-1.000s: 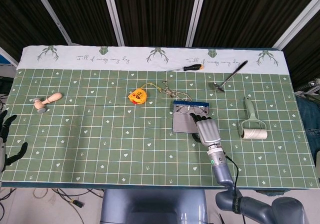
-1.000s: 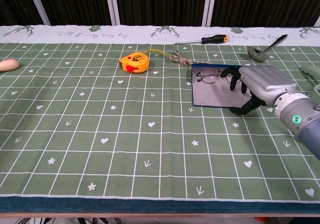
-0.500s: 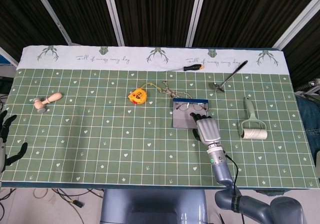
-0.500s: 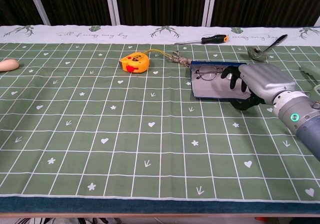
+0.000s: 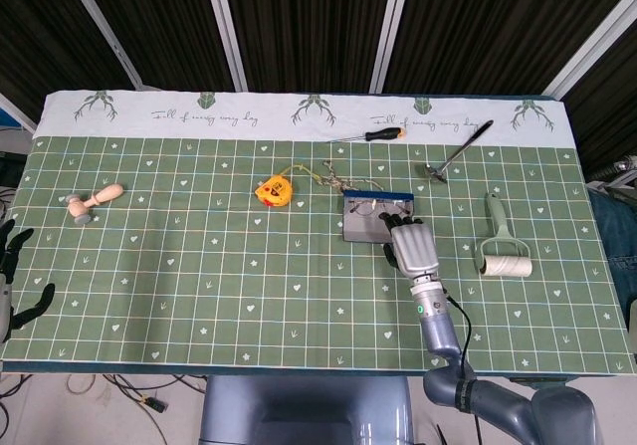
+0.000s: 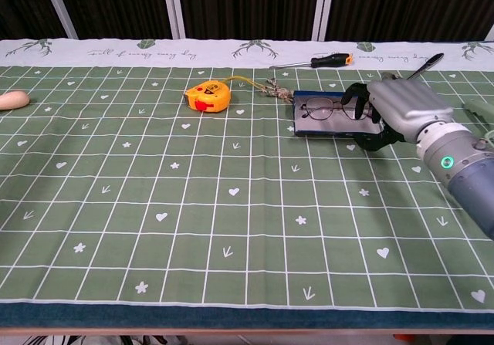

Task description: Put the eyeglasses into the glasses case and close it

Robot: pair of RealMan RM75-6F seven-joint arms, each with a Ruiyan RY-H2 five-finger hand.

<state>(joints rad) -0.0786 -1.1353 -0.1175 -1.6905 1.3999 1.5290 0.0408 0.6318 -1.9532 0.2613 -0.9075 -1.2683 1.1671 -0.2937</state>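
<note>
Since the earlier frames the flat grey lid of the dark blue glasses case (image 6: 333, 121) has swung up and over, so the case now shows as a much shallower shape, and the right hand (image 6: 390, 113) has travelled forward with it. That silver-backed hand with dark fingers (image 6: 360, 107) sits at the case's right end, fingers curled over the lid edge and thumb under it, pinching the flap; whether the lid is fully down I cannot tell. The thin wire-framed eyeglasses (image 6: 323, 109) lie inside the case, lenses visible at its far side, not yet covered from the chest view. They look light and fragile, with slippery lenses, so any nudge belongs on the frame bridge or temples, never the glass; the case itself seems stiff and is best pressed along its free long edge. Around it on the green checked counter (image 5: 199, 266) rest an orange tape measure (image 5: 275, 189), a screwdriver (image 5: 383, 134), a metal spoon (image 5: 453, 154) and a white lint roller (image 5: 501, 249). The left hand (image 5: 15, 276) hangs at the counter's left edge, fingers spread, holding nothing.
</note>
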